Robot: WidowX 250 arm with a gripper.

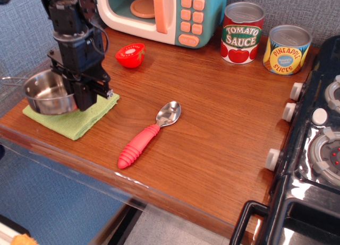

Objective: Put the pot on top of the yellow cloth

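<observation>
Observation.image view, the only 1 I am working from. I am seeing the gripper standing at the far left of the wooden counter, its black fingers clamping the right rim of the pot. The pot is sitting level over the yellow cloth, covering the cloth's left part; I cannot tell whether its base is touching the fabric or hanging just above it. Its thin wire handle is pointing left, past the counter edge. The cloth is lying near the front left corner of the counter.

To the right, a red-handled spoon is lying diagonally, well apart from the cloth. Farther back, a small red bowl-like item is sitting just in front of the toy microwave. 2 cans, tomato sauce and pineapple slices, are standing at the far right.
</observation>
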